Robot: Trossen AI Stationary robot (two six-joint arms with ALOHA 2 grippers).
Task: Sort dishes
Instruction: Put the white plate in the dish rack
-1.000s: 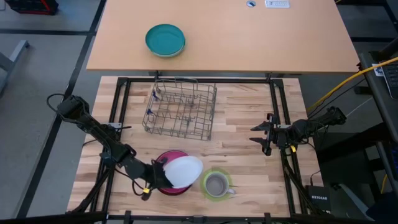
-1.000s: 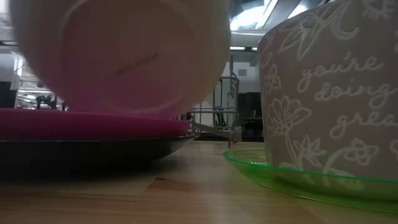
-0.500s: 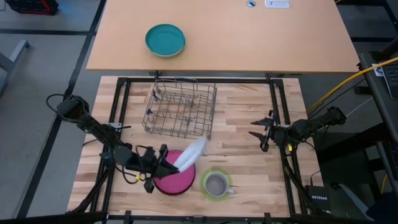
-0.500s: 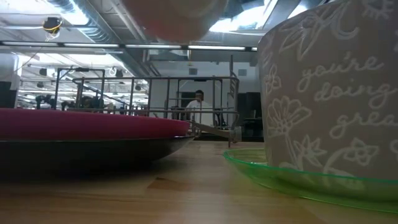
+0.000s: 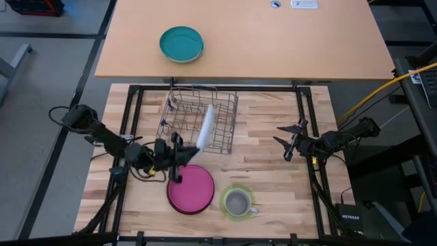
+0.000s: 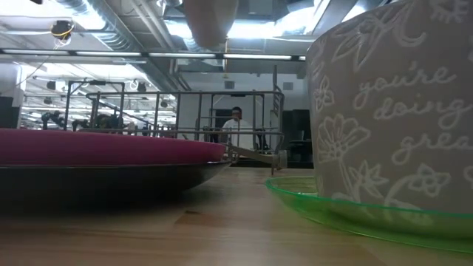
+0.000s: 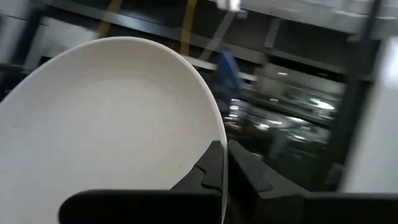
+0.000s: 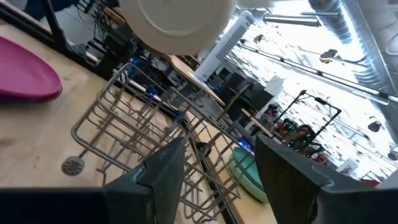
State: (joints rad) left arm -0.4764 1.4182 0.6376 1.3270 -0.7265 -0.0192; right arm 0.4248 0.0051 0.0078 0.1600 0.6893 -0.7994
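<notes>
Gripping the white plate edge-on above the rack, the left gripper hides its rim; right gripper gapes.

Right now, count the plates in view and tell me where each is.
2. The white plate is held on edge by the left gripper over the wire dish rack. The magenta plate lies flat on the table, beside the lime-green saucer.

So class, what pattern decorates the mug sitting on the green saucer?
The mug is grey with white flowers and handwritten lettering, clearest in the low view.
</notes>
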